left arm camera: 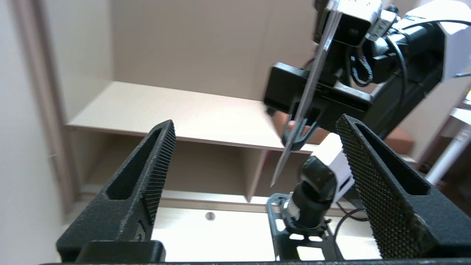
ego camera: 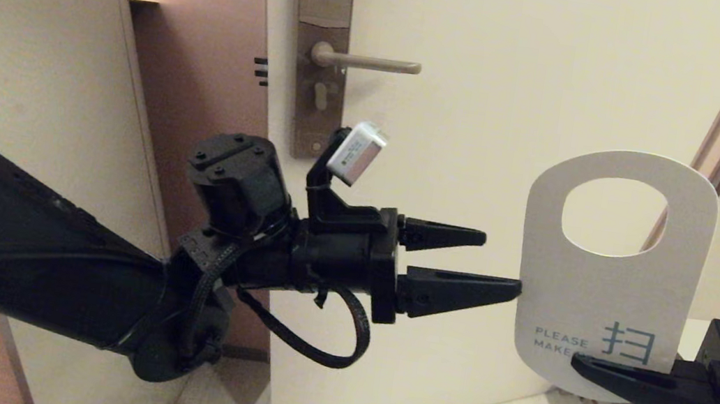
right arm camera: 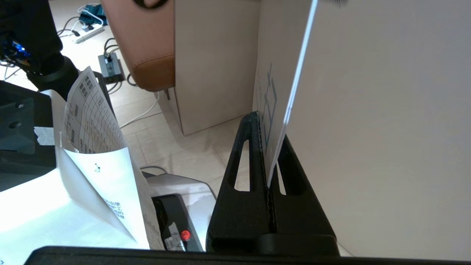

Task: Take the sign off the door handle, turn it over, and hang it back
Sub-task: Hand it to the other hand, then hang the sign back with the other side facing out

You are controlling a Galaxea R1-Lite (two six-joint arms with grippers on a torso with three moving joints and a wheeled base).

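Two end effectors are being shown before a pale door. The sign (ego camera: 608, 293), white side facing, is being gripped at its lower edge by the right end effector (ego camera: 590, 367) at lower right. The left end effector (ego camera: 499, 267), released, is being held at centre, both fingertips clear of the sign's edge. The door handle (ego camera: 369, 61), upper centre, is being left bare.

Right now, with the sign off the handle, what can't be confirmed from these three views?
- The sign's far face: head view shows only the white side; both wrist views see it nearly edge-on.
- Its printed line: the right gripper covers the words after "PLEASE MAKE".
- The door handle: out of both wrist views.
- How near the open left gripper is to the sign's edge: depth unclear.
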